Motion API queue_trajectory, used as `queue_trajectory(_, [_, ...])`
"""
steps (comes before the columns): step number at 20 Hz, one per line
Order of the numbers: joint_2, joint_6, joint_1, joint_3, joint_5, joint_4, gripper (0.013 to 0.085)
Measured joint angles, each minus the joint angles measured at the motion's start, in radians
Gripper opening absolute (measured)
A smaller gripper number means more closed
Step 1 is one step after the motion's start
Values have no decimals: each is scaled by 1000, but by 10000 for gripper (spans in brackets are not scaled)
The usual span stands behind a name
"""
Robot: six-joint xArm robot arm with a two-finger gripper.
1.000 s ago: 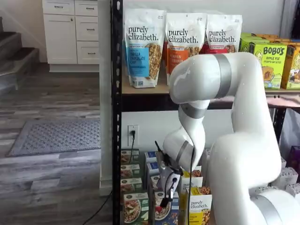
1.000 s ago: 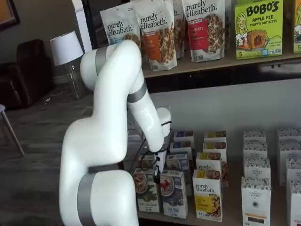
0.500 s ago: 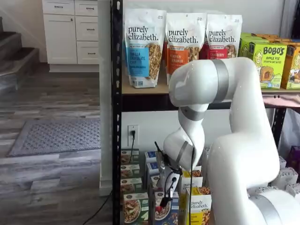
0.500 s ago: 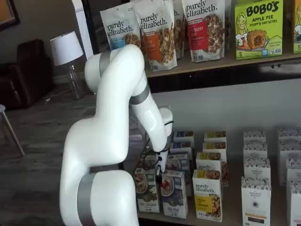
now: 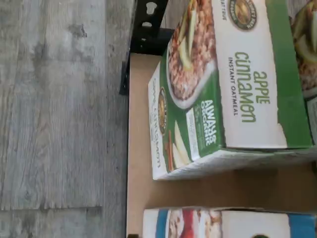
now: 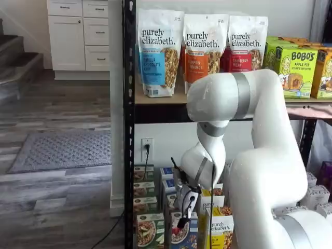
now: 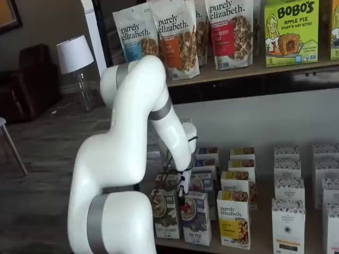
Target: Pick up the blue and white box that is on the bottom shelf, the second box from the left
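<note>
I hover the gripper [image 7: 181, 191], jaws spread wide, above the blue and white box [image 7: 195, 218]; next, I judge, comes descent.

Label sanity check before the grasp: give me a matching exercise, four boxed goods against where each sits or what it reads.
Things:
1. blue and white box
2. green and white carton
3. yellow and white carton
4. Bobo's box

Descriptions:
A. on the upper shelf
B. printed "apple cinnamon"
C. stands between the green one and the yellow one
D. printed "purely elizabeth"

Pairs: 1-C, 2-B, 3-D, 4-A
</note>
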State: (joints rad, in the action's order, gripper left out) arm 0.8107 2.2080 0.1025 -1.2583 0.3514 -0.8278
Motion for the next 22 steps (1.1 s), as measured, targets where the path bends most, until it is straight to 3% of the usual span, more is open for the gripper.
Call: queue_trajectory(22, [110,-92,-50,-136,36,149,850])
